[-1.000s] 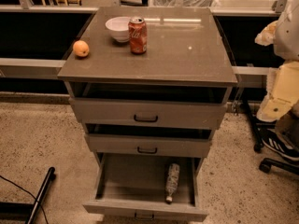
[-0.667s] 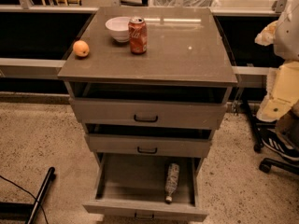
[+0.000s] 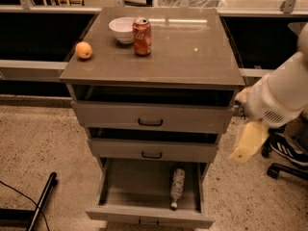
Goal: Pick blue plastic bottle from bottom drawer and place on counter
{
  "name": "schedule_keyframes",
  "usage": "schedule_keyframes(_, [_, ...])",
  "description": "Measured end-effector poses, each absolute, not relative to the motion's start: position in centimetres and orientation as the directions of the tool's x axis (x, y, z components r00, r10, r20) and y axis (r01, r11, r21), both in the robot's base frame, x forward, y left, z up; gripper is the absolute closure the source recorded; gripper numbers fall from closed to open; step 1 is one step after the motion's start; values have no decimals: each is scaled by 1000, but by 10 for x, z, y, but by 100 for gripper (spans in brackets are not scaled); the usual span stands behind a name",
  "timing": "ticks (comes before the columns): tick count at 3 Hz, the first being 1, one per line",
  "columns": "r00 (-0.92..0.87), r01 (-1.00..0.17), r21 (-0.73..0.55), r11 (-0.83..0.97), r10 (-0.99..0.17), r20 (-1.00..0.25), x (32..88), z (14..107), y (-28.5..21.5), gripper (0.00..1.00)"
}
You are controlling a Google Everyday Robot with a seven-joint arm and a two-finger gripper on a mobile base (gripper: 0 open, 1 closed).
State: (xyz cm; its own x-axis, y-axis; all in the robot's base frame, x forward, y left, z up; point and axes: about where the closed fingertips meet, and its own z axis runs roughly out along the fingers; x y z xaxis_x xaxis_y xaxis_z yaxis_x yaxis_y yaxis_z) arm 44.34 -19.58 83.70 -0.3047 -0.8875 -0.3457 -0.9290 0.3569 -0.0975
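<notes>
Swinging in from the right edge since a second ago, the white arm (image 3: 284, 93) now reaches lower, and its pale yellow gripper (image 3: 248, 143) hangs just off the cabinet's right side, level with the middle drawer (image 3: 151, 150) and touching nothing; the gripper is open. Nothing else has shifted. The bottom drawer (image 3: 149, 216) is pulled far out, and the blue plastic bottle (image 3: 176, 186) lies in it on its side near the right wall, capped neck toward the drawer front. The top drawer (image 3: 151, 117) and the middle drawer are each pulled out slightly, their insides too dark to read. On the counter (image 3: 192, 57) a red soda can (image 3: 142, 36) stands upright just beside a white bowl (image 3: 121, 29), with an orange (image 3: 83, 50) near the left edge.
</notes>
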Motion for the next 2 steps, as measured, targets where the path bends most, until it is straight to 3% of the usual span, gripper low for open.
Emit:
schedule_keyframes(1, [-221,-970,-10,243,-897,-383,432,777,-174,0])
schedule_keyframes(2, [-143,-985,-36,169,-914,-381,431,775,-173,0])
